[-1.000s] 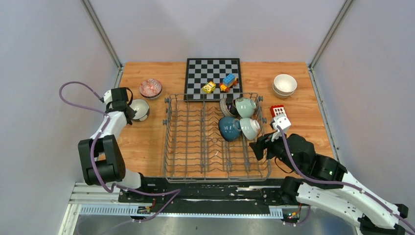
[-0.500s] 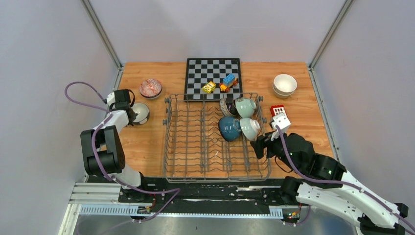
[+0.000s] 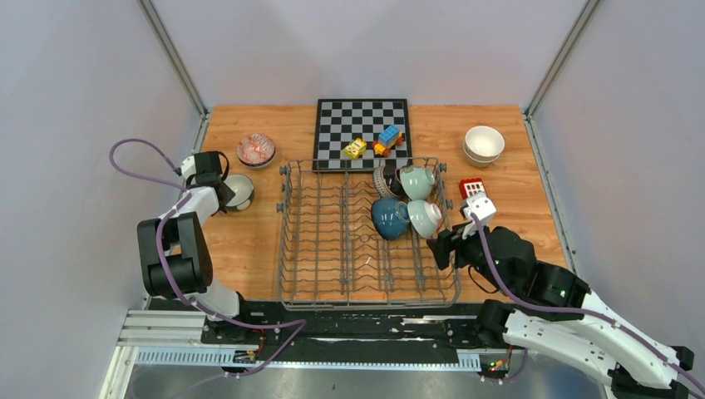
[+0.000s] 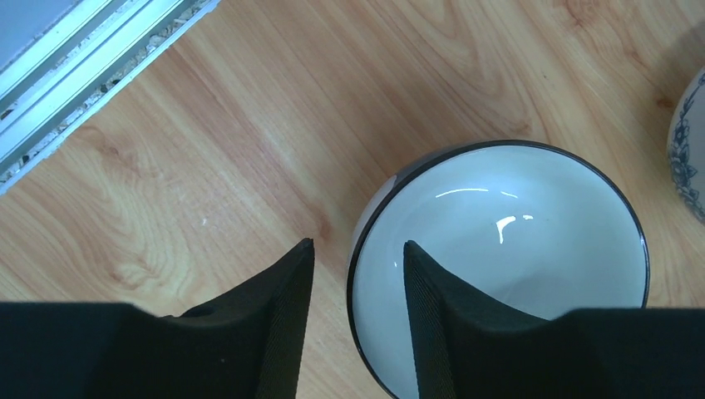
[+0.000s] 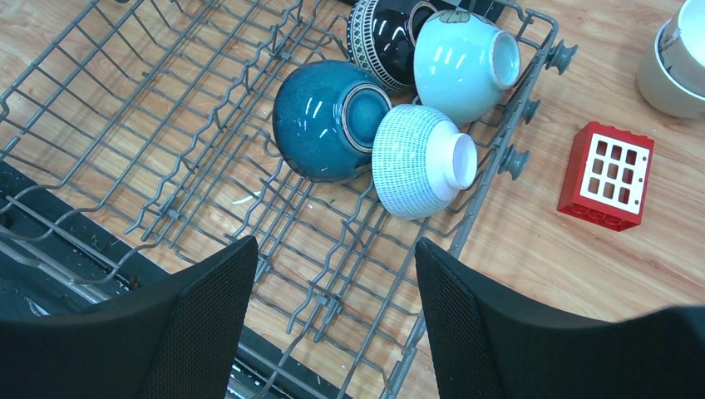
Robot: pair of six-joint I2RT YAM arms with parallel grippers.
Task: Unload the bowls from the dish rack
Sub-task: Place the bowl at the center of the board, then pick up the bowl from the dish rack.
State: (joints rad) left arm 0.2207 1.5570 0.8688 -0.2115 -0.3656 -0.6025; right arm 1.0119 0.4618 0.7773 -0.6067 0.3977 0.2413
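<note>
The right gripper [image 5: 332,245] hangs over the lower right part of the dish rack [image 3: 285,241]. Its jaws are spread wide and grasp nothing. The rack sits at the centre of the wooden table [image 3: 249,249].

Four bowls lie on their sides in the upper right corner of the rack:
- a dark teal bowl [image 5: 320,116], touching the striped bowl;
- a blue-and-white striped bowl [image 5: 416,158], against the right wall of the rack;
- a pale mint bowl [image 5: 457,62], above them;
- a dark-patterned bowl [image 5: 382,41], left of the mint one.

A red toy block [image 5: 607,174] lies on the table just right of the rack.

At the left of the frame, the left gripper [image 4: 357,243] straddles the rim of a white bowl with a dark rim [image 4: 515,249]. This bowl stands upright on the table. The jaws are released, with a gap on each side of the rim.

A pink-patterned bowl [image 3: 255,150] stands just beyond. A chessboard [image 3: 337,125] with two toy blocks [image 3: 388,138] lies behind the rack. Stacked cream bowls [image 3: 484,143] stand at upper right.
</note>
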